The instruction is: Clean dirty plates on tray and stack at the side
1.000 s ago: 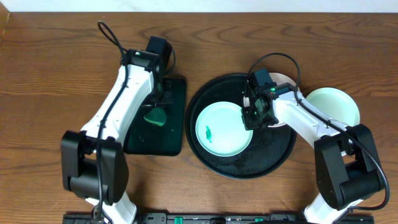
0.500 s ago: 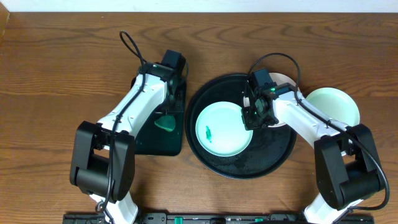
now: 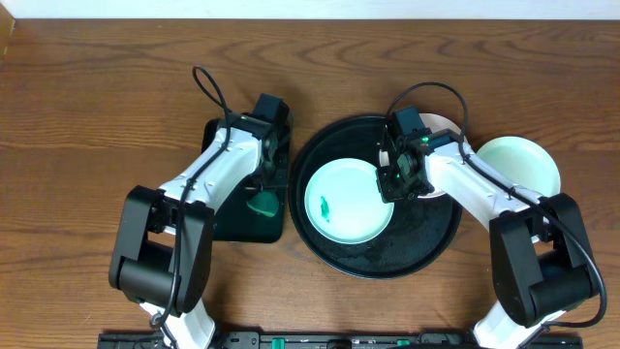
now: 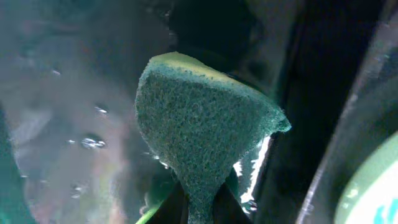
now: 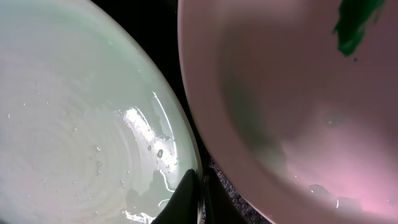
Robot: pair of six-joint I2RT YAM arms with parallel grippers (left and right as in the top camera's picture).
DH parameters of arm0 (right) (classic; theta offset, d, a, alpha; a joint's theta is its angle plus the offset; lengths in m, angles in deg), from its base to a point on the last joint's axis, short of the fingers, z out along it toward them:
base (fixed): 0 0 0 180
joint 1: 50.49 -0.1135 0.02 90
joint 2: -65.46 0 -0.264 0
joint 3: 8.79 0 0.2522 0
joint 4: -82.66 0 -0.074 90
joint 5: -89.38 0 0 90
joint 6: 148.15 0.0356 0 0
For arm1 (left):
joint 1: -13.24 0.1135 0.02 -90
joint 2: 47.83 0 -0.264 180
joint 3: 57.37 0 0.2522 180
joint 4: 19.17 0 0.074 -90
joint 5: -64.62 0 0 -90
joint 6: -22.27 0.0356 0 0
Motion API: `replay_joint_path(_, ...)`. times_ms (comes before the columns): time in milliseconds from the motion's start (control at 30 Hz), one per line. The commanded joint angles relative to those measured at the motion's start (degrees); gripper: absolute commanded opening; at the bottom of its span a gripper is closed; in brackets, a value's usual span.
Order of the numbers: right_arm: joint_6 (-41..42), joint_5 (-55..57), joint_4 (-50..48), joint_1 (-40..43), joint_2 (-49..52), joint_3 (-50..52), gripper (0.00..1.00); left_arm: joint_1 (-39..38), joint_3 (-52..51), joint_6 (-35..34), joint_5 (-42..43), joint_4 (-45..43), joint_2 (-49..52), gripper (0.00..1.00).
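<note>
The black tray (image 3: 387,260) holds a mint-green plate (image 3: 349,201) with a dark green smear (image 3: 325,206). A white plate (image 3: 444,124) lies at the tray's far right, mostly under my right arm. In the right wrist view the white plate (image 5: 298,112) has a green smear (image 5: 354,25). A second mint-green plate (image 3: 518,165) sits on the table to the right of the tray. My right gripper (image 3: 397,180) is shut on the near mint plate's rim (image 5: 200,199). My left gripper (image 3: 262,189) is shut on a green sponge (image 4: 199,124) over the dark green rectangular tray (image 3: 273,225).
The rectangular tray's wet surface (image 4: 56,124) lies under the sponge. The black tray's rim (image 4: 336,155) and the mint plate's edge (image 4: 379,193) are just right of the sponge. Wooden table (image 3: 77,116) surrounds both trays.
My left gripper has carried the sponge right and toward the front, closer to the black tray. The right arm and the plates have not moved.
</note>
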Motion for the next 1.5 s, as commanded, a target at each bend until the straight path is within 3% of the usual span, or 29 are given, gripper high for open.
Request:
replay_joint_path(0, 0.6, 0.8, 0.0, -0.1, 0.2, -0.6, 0.04, -0.9, 0.0, 0.4, 4.4, -0.5, 0.5, 0.07)
replay_joint_path(467, 0.6, 0.8, 0.0, -0.1, 0.2, -0.6, 0.04, -3.5, 0.0, 0.4, 4.9, -0.5, 0.5, 0.07)
replay_joint_path(667, 0.6, 0.8, 0.0, -0.1, 0.2, -0.6, 0.04, -3.0, 1.0, 0.3, -0.8, 0.3, -1.4, 0.07)
replay_joint_path(1467, 0.6, 0.7, 0.0, -0.1, 0.2, -0.6, 0.03, -3.0, 1.2, -0.3, -24.3, 2.4, -30.1, 0.07)
